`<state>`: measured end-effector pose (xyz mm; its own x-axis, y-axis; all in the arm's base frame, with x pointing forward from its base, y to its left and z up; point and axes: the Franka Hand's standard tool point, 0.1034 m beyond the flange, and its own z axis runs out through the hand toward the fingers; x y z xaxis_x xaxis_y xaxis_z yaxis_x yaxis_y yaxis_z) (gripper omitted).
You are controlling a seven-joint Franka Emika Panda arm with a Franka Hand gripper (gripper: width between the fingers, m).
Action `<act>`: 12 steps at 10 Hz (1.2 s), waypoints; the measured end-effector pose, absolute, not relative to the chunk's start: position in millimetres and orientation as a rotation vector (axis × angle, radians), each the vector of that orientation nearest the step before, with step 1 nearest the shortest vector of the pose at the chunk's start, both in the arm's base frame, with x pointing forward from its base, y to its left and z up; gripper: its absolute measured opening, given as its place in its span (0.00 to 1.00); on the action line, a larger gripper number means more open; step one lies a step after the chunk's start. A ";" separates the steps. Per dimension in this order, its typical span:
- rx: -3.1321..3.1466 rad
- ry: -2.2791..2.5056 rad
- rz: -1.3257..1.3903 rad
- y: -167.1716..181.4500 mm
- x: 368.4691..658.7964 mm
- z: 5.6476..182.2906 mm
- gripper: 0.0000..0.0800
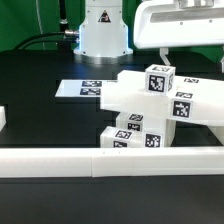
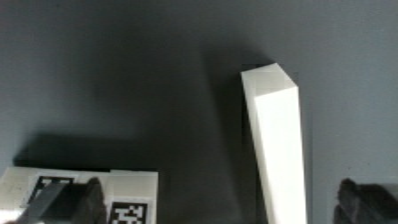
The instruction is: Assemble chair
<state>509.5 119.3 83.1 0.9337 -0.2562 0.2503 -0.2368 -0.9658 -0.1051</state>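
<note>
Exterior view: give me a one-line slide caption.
Glossy white tagged chair parts stacked by the long white border wall on the black table; marker board behind.

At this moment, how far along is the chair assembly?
Done: several chair parts already stand joined as one stacked cluster behind the border wall. In hand: nothing; the gripper sits open behind the cluster, holding no part. Left: I cannot tell which parts are still missing, though one white piece lies apart at the exterior view's left edge.
</note>
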 end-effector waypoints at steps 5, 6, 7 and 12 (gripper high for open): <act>-3.031 0.336 -0.500 136.2 466.3 34.5 0.81; -3.033 0.331 -0.498 136.1 465.7 33.6 0.81; -3.042 0.282 -0.501 135.8 465.5 34.8 0.81; -3.081 0.093 -0.468 128.2 463.7 38.5 0.81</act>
